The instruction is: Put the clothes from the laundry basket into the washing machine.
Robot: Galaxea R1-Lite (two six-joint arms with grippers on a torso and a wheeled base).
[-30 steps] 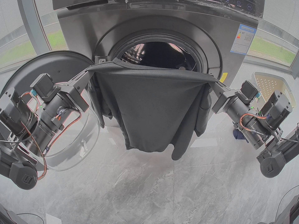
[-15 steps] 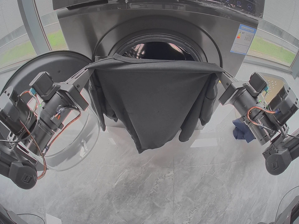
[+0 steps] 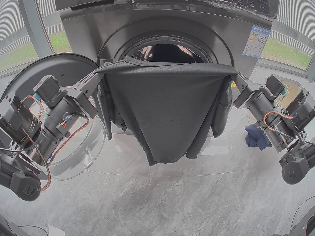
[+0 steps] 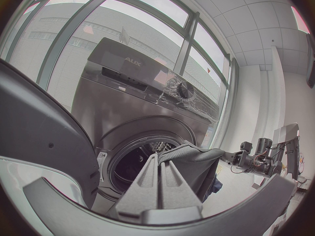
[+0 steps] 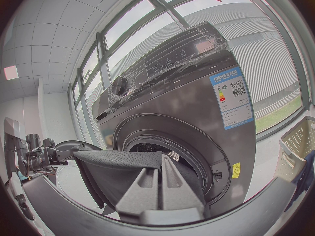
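Note:
A dark grey garment [image 3: 164, 105] hangs stretched between both grippers in front of the washing machine's [image 3: 164, 23] open drum [image 3: 165, 53]. My left gripper [image 3: 98, 76] is shut on its left shoulder; the same grip shows in the left wrist view [image 4: 160, 163]. On the other side my right gripper [image 3: 234, 79] is shut on the right shoulder, also seen at the fingertips [image 5: 160, 167]. The garment's top edge lies across the middle of the drum opening, its body drooping below. The beige laundry basket [image 5: 297, 148] stands to the right with a dark blue cloth [image 3: 257, 138] hanging over its side.
The machine's round door [image 3: 59, 115] stands swung open on the left, just behind my left arm. Grey tiled floor [image 3: 170, 197] spreads in front of the machine. Windows surround the machine on both sides.
Both grippers have lifted the garment and spread it wider, bringing its top edge up across the middle of the drum opening. The right arm moved right and up.

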